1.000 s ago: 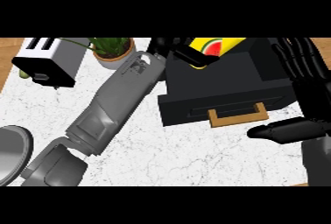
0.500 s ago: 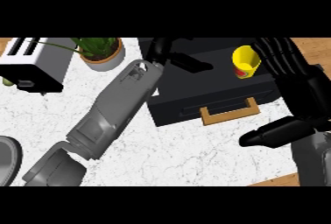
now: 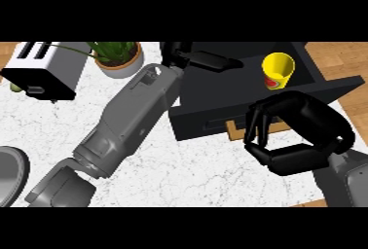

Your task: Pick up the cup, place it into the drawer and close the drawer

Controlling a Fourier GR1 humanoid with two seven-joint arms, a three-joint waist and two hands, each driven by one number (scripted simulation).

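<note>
And here we are looking straight down at the cup (image 3: 278, 69), a yellow one with a red mark on its side, which is standing upright inside the open black drawer (image 3: 327, 85), towards the right of that compartment, so the placing looks done and the closing is what is left. The right hand (image 3: 302, 136) is hanging over the drawer's near side with its fingers (image 3: 253, 127) arched down into a claw and the thumb tucked under; it is curled but gripping nothing that I can see. The fingertips are sitting just beside the wooden handle (image 3: 236, 130) on the front face, though whether they are actually touching it is hard to call from up here. That position makes sense for a push: a hand at the front panel is where the shove has to come from. The cup is standing beyond this hand, on the other side of the drawer front, apart from both hands and free of the fingers. Over on the other side, the left hand (image 3: 200, 59) is reaching in across the counter (image 3: 187, 165), its fingers stretched and relaxed over the left part of the black unit's open drawer, holding nothing, quite possibly bracing the unit so it is not sliding when the drawer goes in. A toaster (image 3: 42, 70) and a potted plant (image 3: 116, 54) are sitting at the far left, well out of the way.
</note>
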